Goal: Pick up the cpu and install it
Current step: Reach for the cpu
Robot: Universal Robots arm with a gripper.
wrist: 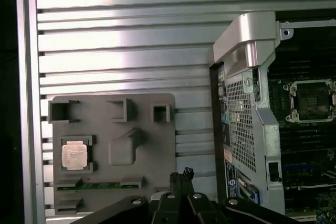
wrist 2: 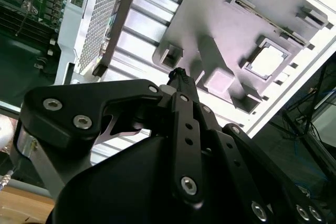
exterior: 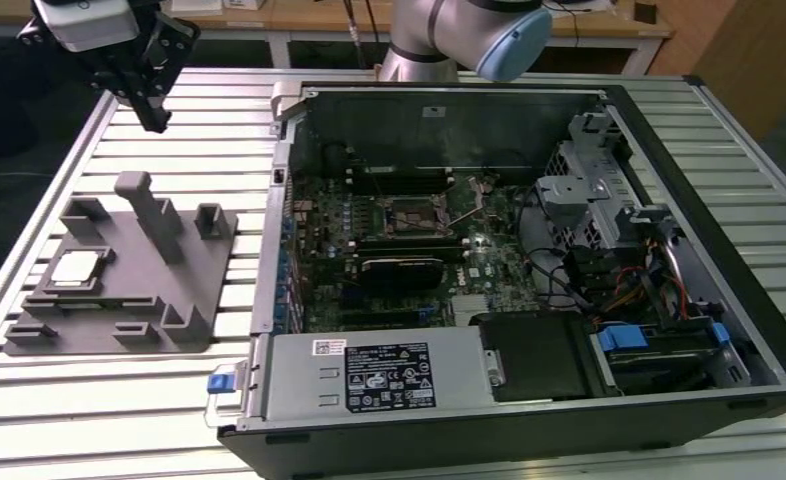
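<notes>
**Exterior view: gripper (exterior: pixel 157 122) closed on nothing, cpu (exterior: pixel 76 268) resting in its holder**

The gripper hangs over the slatted metal table (exterior: pixel 86 410) on the exterior view's left, fingertips pressed together with nothing between them. The cpu lies flat in a recess of the grey holder block (exterior: pixel 193 290), well apart from the gripper. In both wrist views the block lies beyond the closed fingertips. The open computer case (exterior: pixel 460 125) stands just beside the block on the exterior view's right, with the silver-framed socket (exterior: pixel 409 215) on its motherboard.
</notes>
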